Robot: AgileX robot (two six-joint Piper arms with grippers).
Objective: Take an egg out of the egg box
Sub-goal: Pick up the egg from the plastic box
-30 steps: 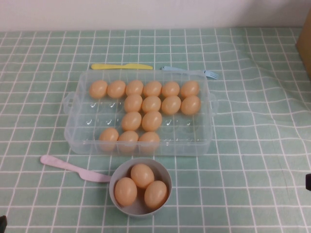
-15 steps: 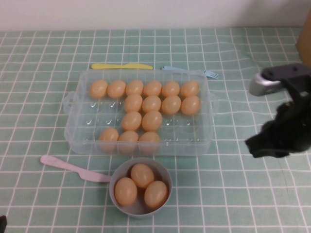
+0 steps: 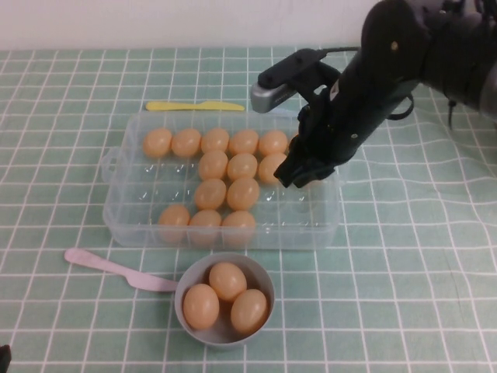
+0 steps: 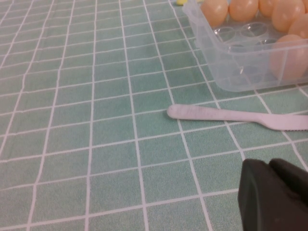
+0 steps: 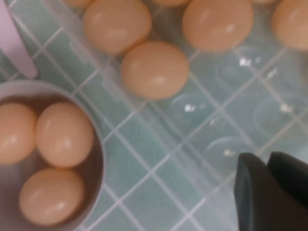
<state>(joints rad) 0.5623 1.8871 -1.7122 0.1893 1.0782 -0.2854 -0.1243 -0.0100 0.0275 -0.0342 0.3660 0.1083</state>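
Right gripper [image 3: 293,177] hangs over the box [image 3: 326,217]'s right side.
Its fingers look pressed together, empty. Left gripper [image 4: 274,197] hangs above the table by the knife [image 4: 231,115]; its opening: cannot tell.

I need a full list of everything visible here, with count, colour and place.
Clear plastic egg box: one, transparent, centre.
Boxed eggs: thirteen visible, orange; arm hides others.
Round bowl: one, grey, before box.
Eggs in bowl: three, orange.
Plastic knife: one, pink, left of bowl.
Second plastic knife: one, yellow, behind box.
Checked tablecloth: one, green, under everything.
Right gripper: one, black, above box's right side.
Left gripper: one, black, near pink knife.
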